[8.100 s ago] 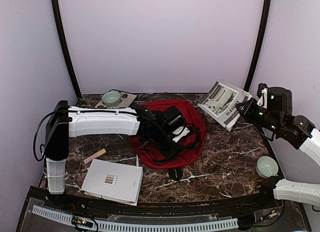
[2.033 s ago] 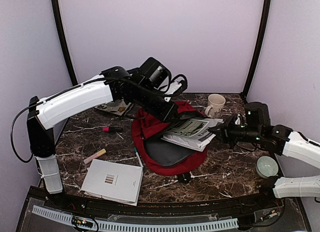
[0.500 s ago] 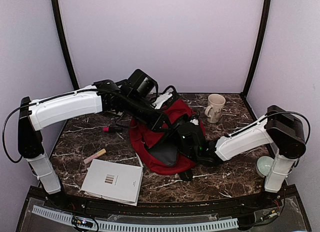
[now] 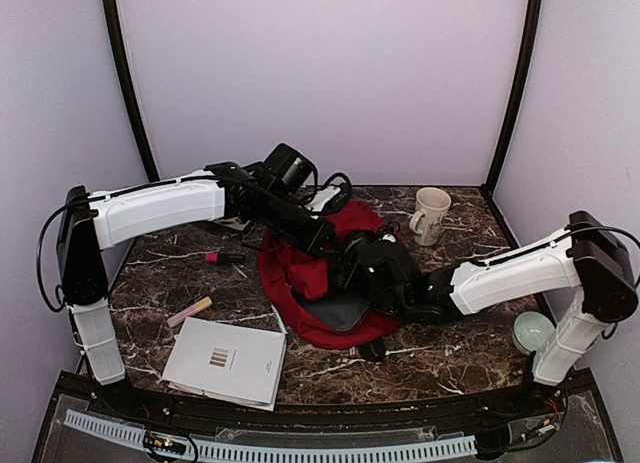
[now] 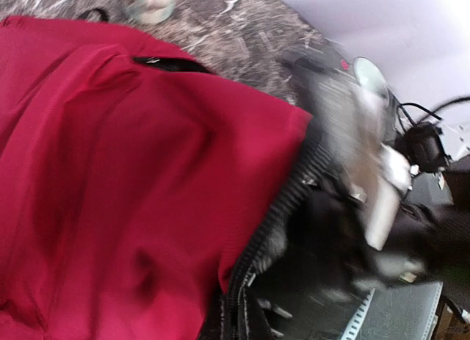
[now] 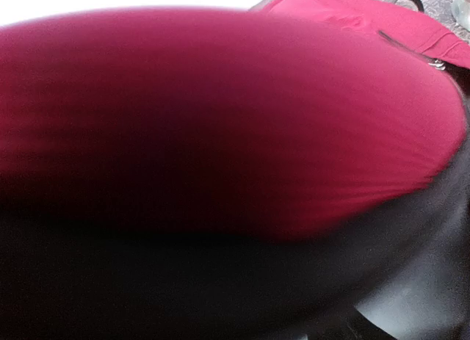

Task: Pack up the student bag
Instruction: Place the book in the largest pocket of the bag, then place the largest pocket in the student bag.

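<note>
- A dark, white-veined marble counter (image 4: 470, 353) fills the floor of a booth with plain lilac walls and two black posts in the back corners.
- The student bag (image 4: 300, 273), red fabric with a dark zipper along its mouth, lies in the middle of the counter directly beneath both hands. Its mouth is open toward the right and shows a dark grey inside.
- The left hand (image 4: 322, 241) reaches in from the left and sits at the far upper edge of the bag, against the raised red flap. It is closed, pinching the flap.
- The left wrist camera shows red cloth close up, the zipper edge, and the blurred right arm past it.
- The right hand (image 4: 356, 273) comes in from the right and is pushed into the bag's mouth, just below the left hand. Its wrist view is only blurred red and black, so I cannot tell how its fingers stand.
- A cream mug (image 4: 431, 213) stands upright beyond the right hand, toward the back wall, apart from the bag.
- A pale green bowl (image 4: 533, 333) sits well to the right of the right hand, by that arm's base.
- A pink marker (image 4: 225, 256) lies left of the left hand.
- A white booklet (image 4: 225, 361) lies nearer the front edge than either hand, with a pale stick (image 4: 189, 311) just beyond it.
</note>
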You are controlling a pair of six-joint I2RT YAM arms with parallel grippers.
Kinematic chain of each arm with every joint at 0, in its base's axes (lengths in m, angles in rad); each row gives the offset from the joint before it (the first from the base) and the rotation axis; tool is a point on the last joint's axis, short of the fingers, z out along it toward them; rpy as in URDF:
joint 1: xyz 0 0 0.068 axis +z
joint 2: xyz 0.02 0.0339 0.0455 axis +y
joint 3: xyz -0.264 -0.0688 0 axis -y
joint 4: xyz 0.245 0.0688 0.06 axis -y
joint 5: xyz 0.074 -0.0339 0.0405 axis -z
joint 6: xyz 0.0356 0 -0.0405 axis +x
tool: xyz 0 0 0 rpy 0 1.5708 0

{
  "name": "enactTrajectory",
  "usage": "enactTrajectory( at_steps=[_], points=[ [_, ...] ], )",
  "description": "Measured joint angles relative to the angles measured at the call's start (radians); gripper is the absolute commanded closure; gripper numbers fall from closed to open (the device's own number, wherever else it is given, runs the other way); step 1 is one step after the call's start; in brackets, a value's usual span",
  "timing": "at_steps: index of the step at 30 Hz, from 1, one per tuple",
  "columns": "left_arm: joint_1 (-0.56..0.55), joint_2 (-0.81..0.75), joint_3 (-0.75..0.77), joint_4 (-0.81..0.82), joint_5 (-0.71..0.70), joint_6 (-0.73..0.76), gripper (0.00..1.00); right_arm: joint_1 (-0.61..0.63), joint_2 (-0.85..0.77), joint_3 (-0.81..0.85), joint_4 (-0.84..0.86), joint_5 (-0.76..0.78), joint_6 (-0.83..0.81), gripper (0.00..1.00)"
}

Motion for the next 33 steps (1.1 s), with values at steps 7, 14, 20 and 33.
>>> enactTrajectory(
  at_steps=[7, 14, 20, 33],
  points=[
    [0.092, 0.111, 0.029, -0.015, 0.035, -0.017, 1.0, 0.025, -0.141, -0.019, -0.126, -0.018, -0.085, 0.28],
    [0.15, 0.158, 0.045, -0.018, 0.063, -0.035, 1.0, 0.025, -0.319, -0.042, -0.166, -0.024, -0.146, 0.28],
    [0.179, 0.196, 0.1, -0.025, 0.02, -0.064, 1.0, 0.025, -0.406, -0.065, -0.268, -0.016, -0.154, 0.28],
    [0.208, 0.237, 0.181, -0.076, -0.235, -0.064, 0.8, 0.025, -0.502, -0.103, -0.365, 0.026, -0.167, 0.28]
  ],
)
